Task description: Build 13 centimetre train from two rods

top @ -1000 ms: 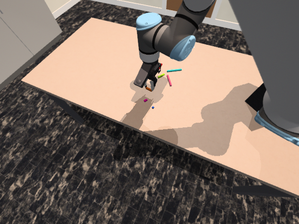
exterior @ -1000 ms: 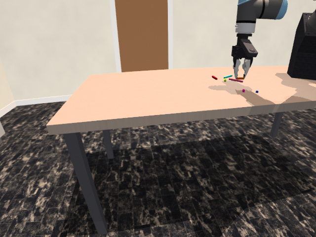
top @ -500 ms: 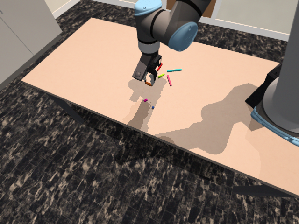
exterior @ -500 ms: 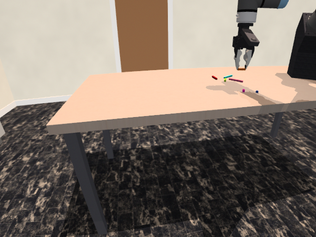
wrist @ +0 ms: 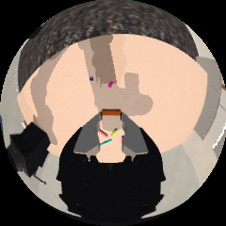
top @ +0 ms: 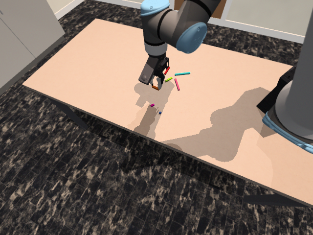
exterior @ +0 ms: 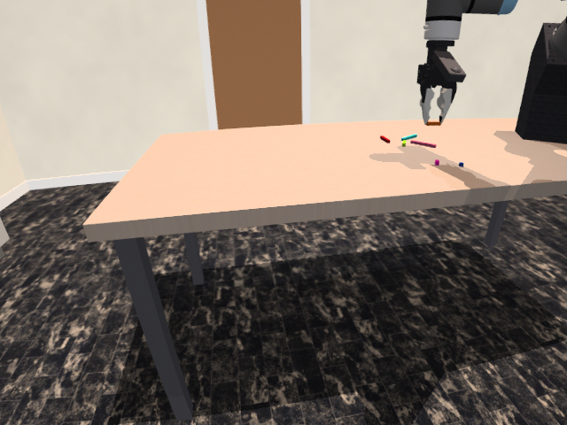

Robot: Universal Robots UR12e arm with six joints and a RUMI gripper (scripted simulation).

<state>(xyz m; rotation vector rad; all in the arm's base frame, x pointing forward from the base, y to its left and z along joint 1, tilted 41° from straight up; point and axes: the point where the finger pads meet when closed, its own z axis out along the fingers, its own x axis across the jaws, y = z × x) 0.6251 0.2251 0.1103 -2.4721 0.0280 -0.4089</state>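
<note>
My gripper is shut on the orange rod and holds it level, well above the table. Below it lie the pink rod, the turquoise rod, the lime rod and the red rod. The rods lie apart at different angles. A short magenta rod and a blue rod lie nearer the front edge.
The arm's base stands on the table's right end, with a black box beside it. The arm's shadow falls across the table under the gripper.
</note>
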